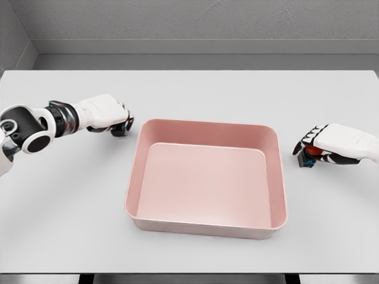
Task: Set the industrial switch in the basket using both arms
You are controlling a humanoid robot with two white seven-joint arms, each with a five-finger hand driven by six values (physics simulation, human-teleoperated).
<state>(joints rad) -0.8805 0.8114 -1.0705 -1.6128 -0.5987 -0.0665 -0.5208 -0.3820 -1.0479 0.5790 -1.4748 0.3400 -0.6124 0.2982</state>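
While mostly hidden under the right hand (323,148), industrial switch (312,155) reads as small dark block with red part and a bit of blue at its lower edge. Sits on white table (195,89) at right of frame, well apart from pink basket (278,177), outside it, past its right wall. Too covered to call long axis or facing; only left end and underside edge exposed.

Right hand: white shell, dark fingers curled down over switch, gripping it. Forearm exits frame at right edge.

Left hand (112,121) at upper left of frame, just off basket's upper left corner, not touching rim. Fingers curled around second small dark object (121,130) with blue trace at its base, resting on table. Cannot tell what that object is; looks similar in colouring to switch, no red visible. Left forearm, black and silver wrist joints, runs off left edge.

Basket: shallow rectangular tub, rounded corners, pale pink, matte, centred in frame, long side running left to right. Upright, flat on table. Holds nothing; bare floor visible wall to wall.

Table surface plain white, spans full width. Grey wall (195,23) behind at top of frame, dark strip along bottom edge below table front.
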